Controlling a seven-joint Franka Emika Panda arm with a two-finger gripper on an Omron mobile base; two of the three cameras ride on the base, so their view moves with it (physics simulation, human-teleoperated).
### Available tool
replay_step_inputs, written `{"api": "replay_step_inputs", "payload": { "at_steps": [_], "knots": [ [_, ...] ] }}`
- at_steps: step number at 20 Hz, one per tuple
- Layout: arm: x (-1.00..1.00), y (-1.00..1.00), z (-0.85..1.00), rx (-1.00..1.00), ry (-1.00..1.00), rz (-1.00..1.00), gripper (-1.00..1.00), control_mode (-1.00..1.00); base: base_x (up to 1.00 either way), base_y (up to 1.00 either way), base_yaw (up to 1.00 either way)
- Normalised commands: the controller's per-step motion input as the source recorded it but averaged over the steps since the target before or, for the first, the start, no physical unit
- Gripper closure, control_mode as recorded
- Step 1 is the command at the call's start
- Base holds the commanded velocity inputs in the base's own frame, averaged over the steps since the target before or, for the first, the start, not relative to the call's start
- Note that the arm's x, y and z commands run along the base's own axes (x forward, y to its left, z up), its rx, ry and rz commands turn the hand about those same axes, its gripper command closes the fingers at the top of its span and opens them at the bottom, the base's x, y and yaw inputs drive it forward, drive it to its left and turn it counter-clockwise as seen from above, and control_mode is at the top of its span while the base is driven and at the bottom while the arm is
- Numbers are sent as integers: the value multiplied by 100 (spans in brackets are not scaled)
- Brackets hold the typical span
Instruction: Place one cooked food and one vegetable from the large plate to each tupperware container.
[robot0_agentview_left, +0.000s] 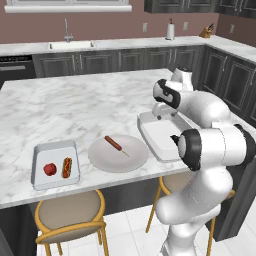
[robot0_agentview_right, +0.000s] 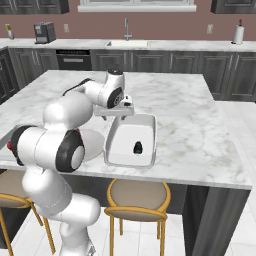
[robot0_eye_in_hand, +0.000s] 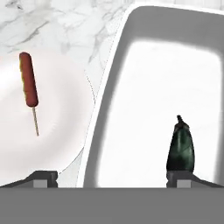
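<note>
Nearest the hand camera lies a small dark green, glossy eggplant-shaped vegetable (robot0_eye_in_hand: 180, 146), resting inside the larger pale grey-white rectangular tray (robot0_eye_in_hand: 109, 100) near its rim; the right base view shows the same dark item (robot0_agentview_right: 137, 147) toward the front edge of that tray (robot0_agentview_right: 150, 131). The two-finger gripper (robot0_eye_in_hand: 111, 177) hangs over the tray with its dark fingertips (robot0_eye_in_hand: 43, 176) spread wide and nothing between them; both tips are well above the vegetable without gripping it. Left of this tray is the wide round pale plate (robot0_agentview_left: 102, 157), carrying a brown corn dog on a stick (robot0_agentview_left: 114, 144); further left stands the smaller rectangular tray (robot0_agentview_left: 40, 150), holding a glossy red tomato-like ball (robot0_agentview_left: 49, 169) beside a hot dog in a bun (robot0_agentview_left: 67, 167). All rest on the white marble island counter (robot0_agentview_left: 75, 105).
</note>
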Motion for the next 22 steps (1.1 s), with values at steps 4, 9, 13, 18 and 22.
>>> {"api": "replay_step_inputs", "payload": {
  "at_steps": [4, 9, 13, 18, 22],
  "knots": [
    [-1, 100, -4, -10, 2, 35, -100, -100, 0, 0, 0],
    [-2, 100, -41, -10, -2, 12, -100, -100, 0, 0, 0],
    [17, 91, -67, 1, 0, -7, -100, -100, 0, 0, 0],
    [5, 72, -61, 9, 0, -17, -100, -100, 0, 0, 0],
    [41, 0, -41, -4, 0, -1, -100, -100, 0, 0, 0]
  ]
}}
